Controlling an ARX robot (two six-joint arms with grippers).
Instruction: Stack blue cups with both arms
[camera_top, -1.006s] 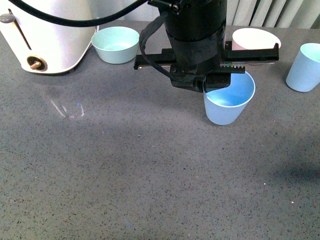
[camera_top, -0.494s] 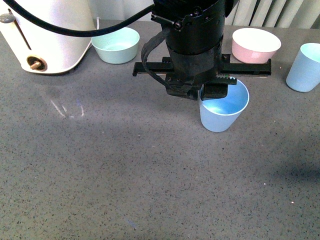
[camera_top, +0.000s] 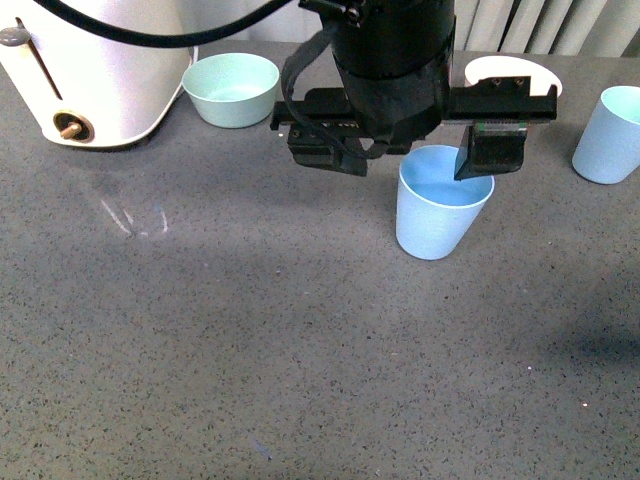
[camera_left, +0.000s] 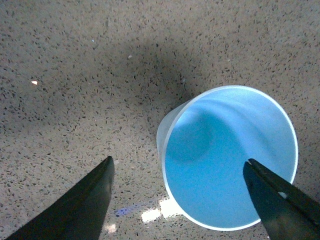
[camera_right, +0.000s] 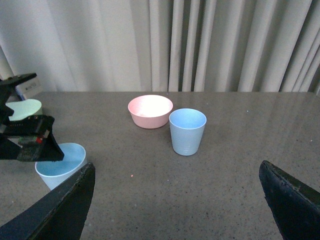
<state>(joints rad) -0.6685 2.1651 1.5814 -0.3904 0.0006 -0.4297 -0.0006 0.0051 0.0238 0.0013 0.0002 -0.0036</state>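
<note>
One blue cup (camera_top: 440, 215) stands upright on the grey table, mouth up. My left gripper (camera_top: 405, 165) hangs just above it, open, with one finger (camera_top: 490, 150) over the cup's rim and the other out to its left. In the left wrist view the cup (camera_left: 227, 160) sits between the spread fingers, off towards one of them; the gripper (camera_left: 185, 200) holds nothing. The second blue cup (camera_top: 608, 135) stands upright at the far right. In the right wrist view it (camera_right: 187, 131) stands ahead of my open, empty right gripper (camera_right: 177, 200), and the first cup (camera_right: 60, 167) shows too.
A pink bowl (camera_top: 510, 75) stands behind the left gripper, next to the second cup. A green bowl (camera_top: 232, 88) and a white appliance (camera_top: 90, 70) stand at the back left. Curtains (camera_right: 200, 45) hang behind the table.
The left gripper held the first cup tilted by its rim. It has now opened wide, and the cup stands upright on the table, slightly further left.
</note>
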